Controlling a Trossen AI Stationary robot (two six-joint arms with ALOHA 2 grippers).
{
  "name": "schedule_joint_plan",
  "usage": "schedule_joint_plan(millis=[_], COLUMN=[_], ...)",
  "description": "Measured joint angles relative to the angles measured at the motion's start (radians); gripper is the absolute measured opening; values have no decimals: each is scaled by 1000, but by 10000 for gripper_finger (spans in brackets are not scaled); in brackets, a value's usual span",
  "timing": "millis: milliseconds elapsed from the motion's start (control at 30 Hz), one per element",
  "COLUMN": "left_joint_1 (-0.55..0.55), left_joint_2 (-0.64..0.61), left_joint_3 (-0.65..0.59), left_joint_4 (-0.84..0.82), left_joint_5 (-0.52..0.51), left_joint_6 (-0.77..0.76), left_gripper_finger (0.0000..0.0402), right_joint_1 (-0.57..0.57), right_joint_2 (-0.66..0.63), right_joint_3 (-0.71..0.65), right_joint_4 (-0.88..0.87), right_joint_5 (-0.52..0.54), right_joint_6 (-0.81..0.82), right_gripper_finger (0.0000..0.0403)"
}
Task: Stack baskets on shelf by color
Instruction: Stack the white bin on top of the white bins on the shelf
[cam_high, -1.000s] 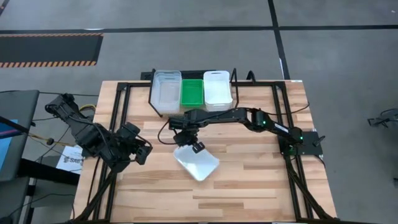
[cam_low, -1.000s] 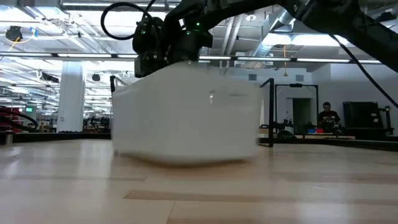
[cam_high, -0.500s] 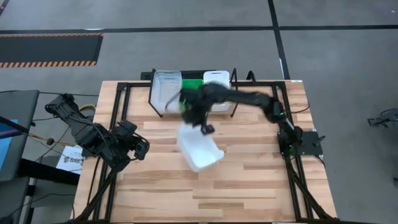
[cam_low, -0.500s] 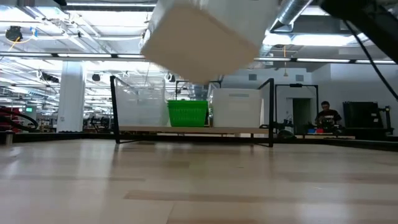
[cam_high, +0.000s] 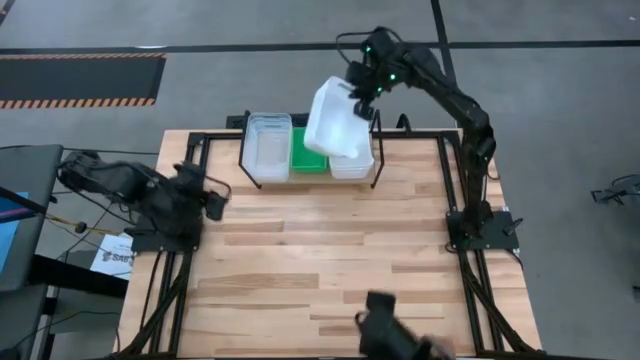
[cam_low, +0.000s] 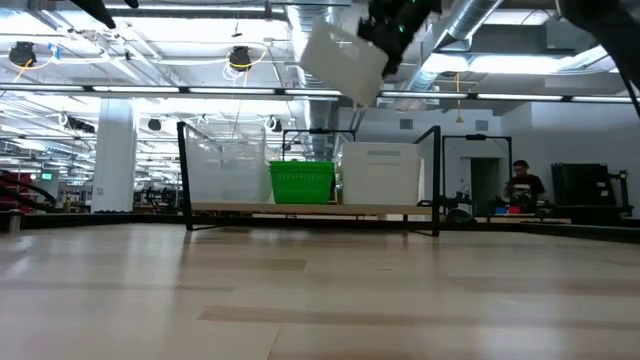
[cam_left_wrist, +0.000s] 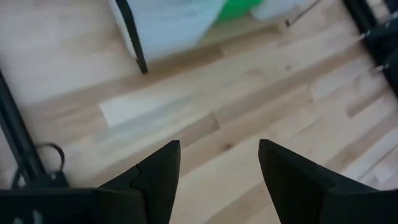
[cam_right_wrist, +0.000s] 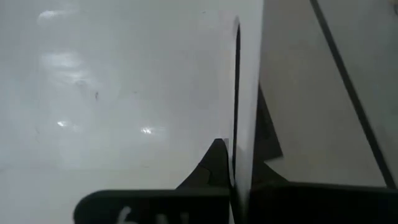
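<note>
My right gripper (cam_high: 358, 88) is raised high over the table's far edge, shut on a white basket (cam_high: 335, 120). This basket (cam_low: 343, 60) hangs tilted in the air above the shelf (cam_low: 184, 170). On the shelf stand the clear baskets (cam_high: 268, 148), a green basket (cam_high: 306, 156) and more white baskets (cam_high: 352, 164), side by side; the same row shows in the low view, green basket (cam_low: 302, 182) in the middle. My left gripper (cam_left_wrist: 217, 168) is open over bare wood near the table's left edge (cam_high: 210, 198). My right gripper pinches the white basket's side wall near its rim (cam_right_wrist: 241, 93), one finger (cam_right_wrist: 214, 163) inside the basket and the other finger (cam_right_wrist: 266, 154) outside. The basket is lifted clear and hangs tilted below the gripper, above the shelf's right part.
The black frame (cam_high: 447, 190) runs round the wooden table. A dark blurred shape (cam_high: 392, 330) shows at the table's near edge. A person (cam_low: 523, 188) stands far back in the room. Bare wood lies between the shelf and the near edge.
My right gripper has lifted the white basket off the table's middle and swung it up and toward the far edge, over the shelf; the basket has tipped. My left gripper has moved toward the far edge. A dark shape has come in at the near edge.
</note>
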Motion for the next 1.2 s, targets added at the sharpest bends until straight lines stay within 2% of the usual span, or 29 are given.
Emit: schedule_joint_plan(millis=[200, 400, 600, 1200], left_joint_1=[115, 167, 172, 171], left_joint_2=[-130, -236, -314, -343], left_joint_3=[0, 0, 0, 0], left_joint_4=[0, 0, 2, 16], left_joint_5=[-7, -57, -137, -270], left_joint_6=[123, 193, 201, 112], left_gripper_finger=[206, 206, 206, 206], right_joint_1=[-127, -160, -169, -151], right_joint_2=[56, 86, 95, 204], right_joint_3=[-3, -1, -1, -2], right_joint_4=[-13, -34, -100, -155], right_joint_5=[-65, -94, -86, -19], right_joint_6=[-92, -194, -243, -370], right_gripper_finger=[1, 1, 0, 0])
